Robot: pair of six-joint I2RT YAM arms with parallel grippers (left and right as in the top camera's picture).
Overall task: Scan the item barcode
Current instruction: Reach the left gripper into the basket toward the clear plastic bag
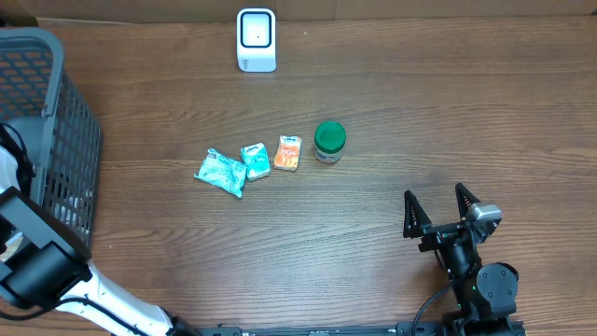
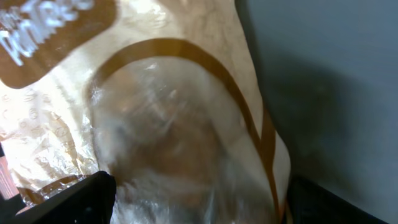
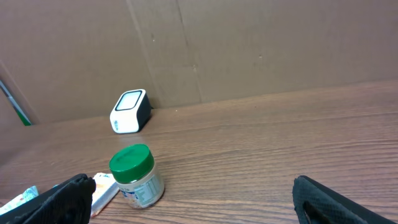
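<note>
The left gripper [image 2: 199, 205] is down in the basket [image 1: 65, 112], jaws spread wide either side of a crinkly brown-and-white bag [image 2: 174, 112]; I can't tell whether they press on it. The right gripper [image 1: 435, 194] stands wide open and empty over the table [image 1: 466, 112]. If the left one pinches only loose film, the bag could slip or snag the mesh, and its barcode may end up facing away from the scanner [image 1: 256, 39].

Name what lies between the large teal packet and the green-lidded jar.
In the overhead view, a small teal packet and then an orange packet, the latter nearest the jar.
</note>
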